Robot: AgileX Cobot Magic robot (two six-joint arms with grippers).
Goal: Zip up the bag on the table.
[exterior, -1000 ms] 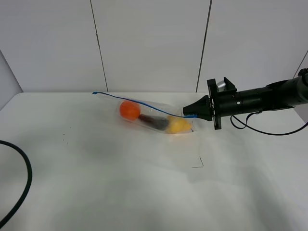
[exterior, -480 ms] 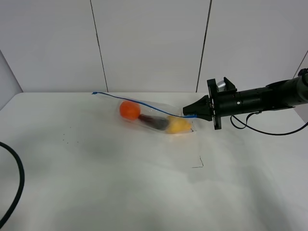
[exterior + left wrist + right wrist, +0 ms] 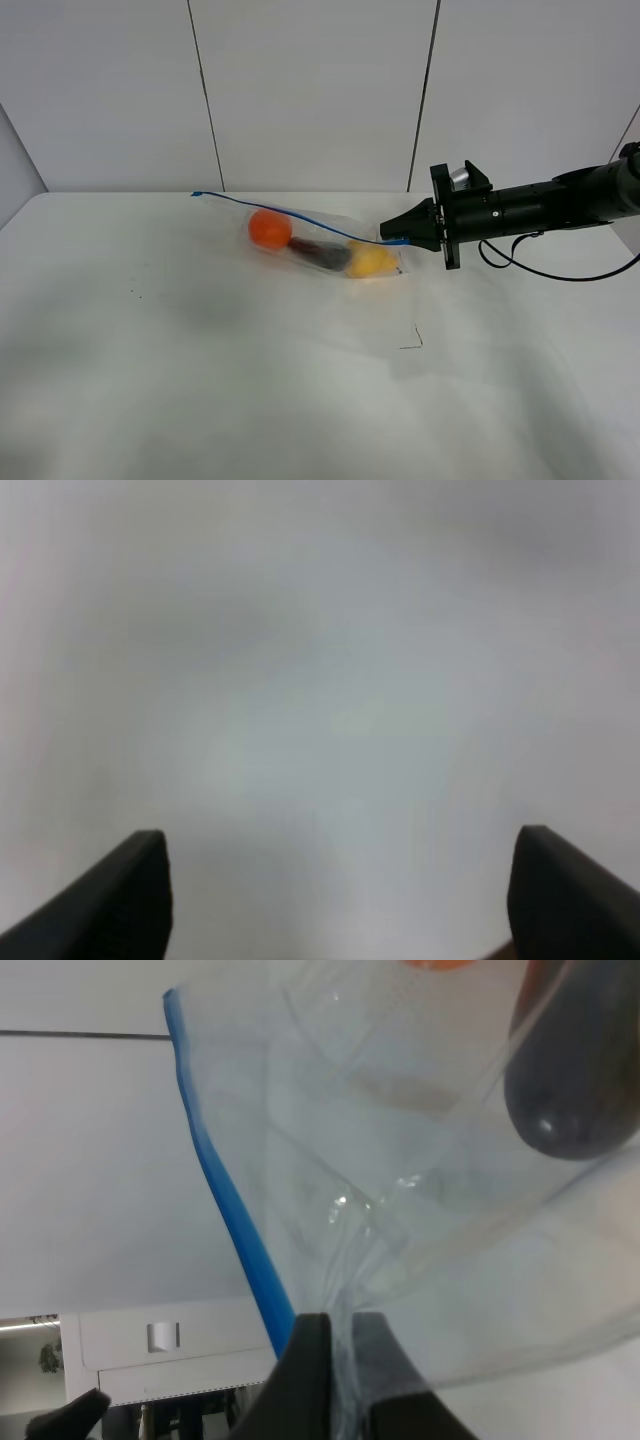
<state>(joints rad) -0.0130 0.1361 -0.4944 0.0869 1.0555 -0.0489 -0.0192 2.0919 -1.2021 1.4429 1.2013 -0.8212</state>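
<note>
Blue zip strip [image 3: 232, 1218] pinched by right gripper [image 3: 333, 1332].

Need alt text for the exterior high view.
The right gripper, reaching in from the right, is shut on the end of the bag's blue zip strip. The bag lies on the table, holding an orange ball.
</note>
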